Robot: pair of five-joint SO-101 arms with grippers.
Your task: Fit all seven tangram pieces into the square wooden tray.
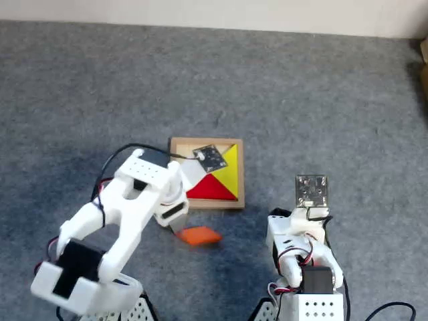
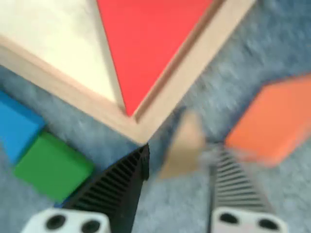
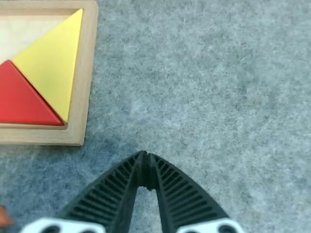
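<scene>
— Though seven pieces are due, the square wooden tray (image 1: 217, 203), near the middle of the table (image 1: 334, 87), holds two. The red triangle (image 1: 212, 187) lies against its near rim and the yellow triangle (image 1: 231, 167) against its right rim. The rest of the floor is bare wood.

— Loose stock?

— The orange piece (image 1: 198, 235) lies on the table just off the tray's near-left corner. The green piece (image 2: 51, 167) and the blue piece (image 2: 14, 126) touch each other beside the tray's outer rim. Other two pieces: not located.

— Grippers?

— Left gripper (image 2: 181, 153): low over the table at that corner, jaws spread, orange piece near one finger. A blurred tan shape lies between the jaws; identity undetermined. Right gripper (image 3: 146, 170): jaws pressed together on nothing, over bare table right of the tray, well apart from every piece.

— Hazards?

— Probable ones only. Jaws closing this near the rim may catch the tray and drag it, unseating the two triangles. The orange piece looks flat and low, so a shallow grip may let it slip or tip. Set down askew, it would ride on the rim or block space the other pieces need.
</scene>
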